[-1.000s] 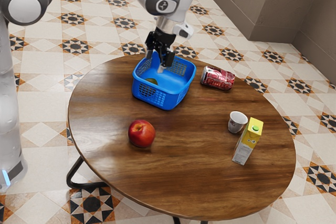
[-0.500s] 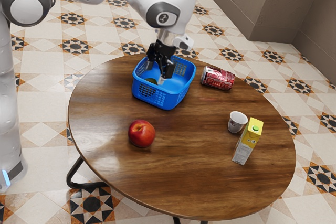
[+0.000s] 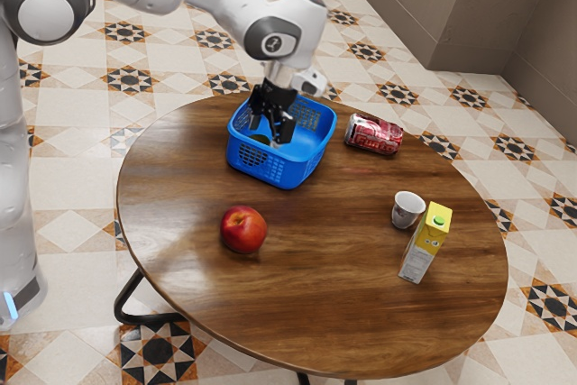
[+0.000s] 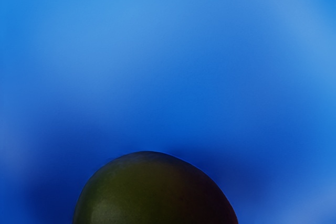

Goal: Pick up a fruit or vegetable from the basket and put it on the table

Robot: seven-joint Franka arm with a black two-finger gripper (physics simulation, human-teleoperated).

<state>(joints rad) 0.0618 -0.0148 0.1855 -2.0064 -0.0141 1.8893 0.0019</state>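
Note:
Down inside the blue basket [image 3: 278, 171], my gripper [image 3: 270, 132] stands open, its two fingers apart. A green fruit [image 3: 262, 140], perhaps a mango, lies low in the basket at the fingers, partly hidden by the basket wall and the hand. In the wrist view the fruit [image 4: 155, 192] appears dark green and rounded, close under the hand, against the blurred blue basket floor [image 4: 184, 77]. Whether either finger touches it is hidden.
On the round wooden table [image 3: 325, 313] are a red apple [image 3: 243, 230] in front of the basket, a red can [image 3: 374, 134] beside it, and a white cup [image 3: 407, 210] near a yellow carton [image 3: 425, 242] toward the exterior view's right.
My hand has come down into the basket, and over the last half second it has shifted slightly toward the exterior view's left. The basket and the things on the table have stayed put.

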